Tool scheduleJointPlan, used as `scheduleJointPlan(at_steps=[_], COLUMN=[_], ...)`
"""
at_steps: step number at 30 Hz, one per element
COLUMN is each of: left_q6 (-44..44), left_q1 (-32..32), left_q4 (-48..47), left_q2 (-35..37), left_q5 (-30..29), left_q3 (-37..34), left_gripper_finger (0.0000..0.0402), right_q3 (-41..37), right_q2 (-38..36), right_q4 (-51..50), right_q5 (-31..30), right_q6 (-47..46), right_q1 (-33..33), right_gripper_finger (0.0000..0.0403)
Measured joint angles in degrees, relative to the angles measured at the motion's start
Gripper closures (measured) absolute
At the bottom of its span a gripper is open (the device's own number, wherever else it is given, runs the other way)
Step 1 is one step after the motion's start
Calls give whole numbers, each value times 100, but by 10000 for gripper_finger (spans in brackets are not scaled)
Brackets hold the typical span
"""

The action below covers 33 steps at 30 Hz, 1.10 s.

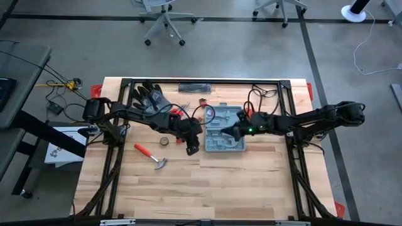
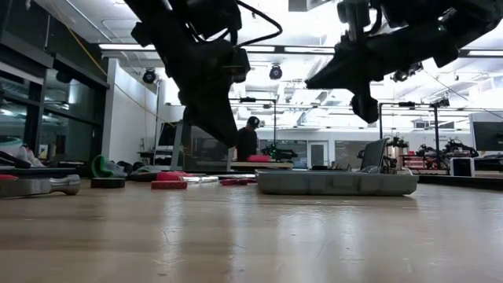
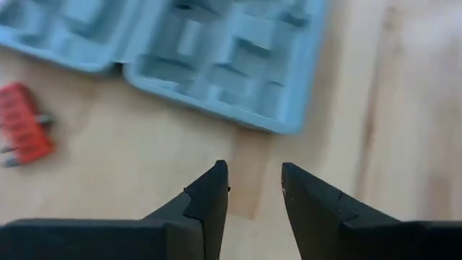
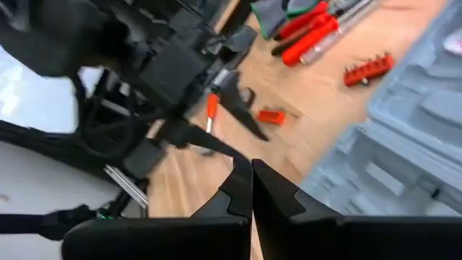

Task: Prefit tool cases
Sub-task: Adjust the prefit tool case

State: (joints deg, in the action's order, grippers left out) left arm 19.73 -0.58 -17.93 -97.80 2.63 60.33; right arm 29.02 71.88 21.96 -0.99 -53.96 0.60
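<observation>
The blue-grey tool case (image 1: 224, 129) lies open and flat on the table's middle, its moulded recesses facing up (image 3: 216, 58); it shows low and wide in the low view (image 2: 336, 182). My left gripper (image 1: 191, 145) (image 3: 253, 191) is open. It hovers above bare wood just off the case's left edge and near corner. My right gripper (image 1: 233, 133) (image 4: 251, 180) is shut and hangs above the left part of the case (image 4: 411, 144), clear of it in the low view (image 2: 364, 110). Neither gripper touches anything.
A red-handled hammer (image 1: 151, 156) and a small tape roll (image 1: 164, 141) lie left of my left gripper. Dark gloves (image 1: 151, 97) and red-handled tools (image 1: 188, 113) sit toward the far left. A red bit holder (image 3: 25, 133) lies beside the case. Bare wood fills the table's near half.
</observation>
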Motion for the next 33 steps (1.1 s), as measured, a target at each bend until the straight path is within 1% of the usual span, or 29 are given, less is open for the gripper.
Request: scheduleJointPlan(at_steps=[3, 6, 7, 11, 13, 16, 19, 22, 24, 27, 31, 33], left_q6=[238, 176, 158, -74, -322, -383, -196, 35, 48, -215, -454, -512], left_q1=[-2, -54, -76, -153, -179, -165, -53, 143, 313, 633, 1066, 1266], left_q4=[-87, -393, -653, -1843, -2082, -1854, -1000, -499, -385, -290, -97, -90], left_q2=[-31, -26, -26, -15, -7, -7, 31, 48, 46, 23, 2, 2], left_q5=[366, 572, 565, 436, 407, 391, 541, 736, 855, 1014, 1015, 920], left_q3=[3, 11, 13, 2, -145, -563, -1091, -1378, -1439, -1446, -1448, -1444], left_gripper_finger=[316, 378, 389, 395, 400, 401, 401, 401, 401, 401, 401, 401], right_q3=[0, 0, -1, -4, -4, -4, -4, -4, -4, -4, -4, -4], right_q2=[4, 2, 4, 28, 66, 155, 274, 365, 398, 431, 453, 467], right_q4=[-437, -797, -928, -982, -1047, -1028, -1027, -1024, -1023, -1012, -1045, -1069], right_q5=[12, -99, -221, -720, -831, -1027, -1113, -1125, -1129, -1216, -1432, -1508], right_q6=[-35, -5, -29, 126, 145, 145, -6, -172, -279, -314, -497, -518], right_q1=[0, -21, -52, -238, -306, -406, -483, -581, -673, -815, -958, -1006], right_gripper_finger=[403, 403, 403, 403, 403, 403, 403, 403, 403, 403, 403, 403])
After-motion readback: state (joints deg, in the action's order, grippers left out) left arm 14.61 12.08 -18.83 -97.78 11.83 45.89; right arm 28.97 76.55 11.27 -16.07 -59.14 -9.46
